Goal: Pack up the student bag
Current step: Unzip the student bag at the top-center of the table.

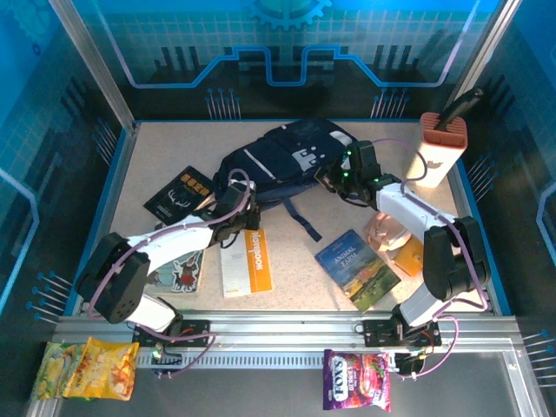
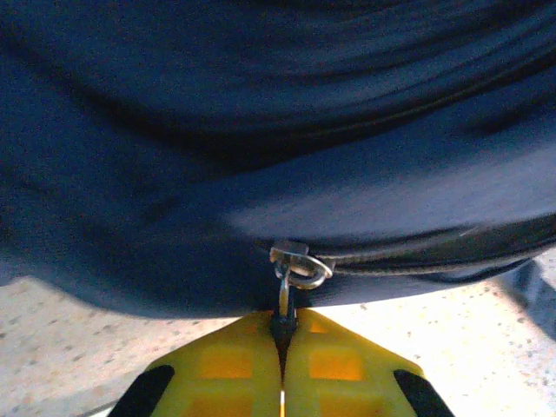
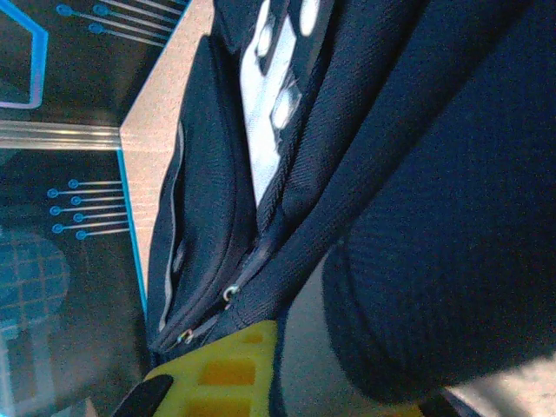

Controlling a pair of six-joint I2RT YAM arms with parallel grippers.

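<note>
Because nothing can go in until a zip is drawn, the student bag (image 1: 282, 156) lies flat near the back middle of the tabletop (image 1: 165, 152), with both arms on it rather than on the loose things. The left arm (image 1: 174, 236) reaches to the bag's near left edge. Its jaws are pressed together on the small metal zip pull (image 2: 285, 300) hanging from the slider (image 2: 300, 265), pinching it between the yellow fingers (image 2: 234, 365). That grip reads as the start of drawing the zip along its track. The right arm (image 1: 408, 207) comes in on the bag's right side, and its jaws look closed on a fold of the dark fabric, with one yellow finger (image 3: 230, 369) showing beside the cloth. This is most likely to steady the bag so it does not slide with the pull. As a container the bag looks shut: the zip beside the left jaws is closed, another slider (image 3: 230, 293) sits on a pocket in the right wrist view, and nothing of the inside can be seen. In front of the bag and apart from it lie a white and orange notebook (image 1: 248, 261), a blue book (image 1: 358, 269) and a black card (image 1: 180, 193). At the right edge stands a tall pale holder (image 1: 439, 152) with a dark handle (image 1: 462, 104) sticking out of its orange top.
</note>
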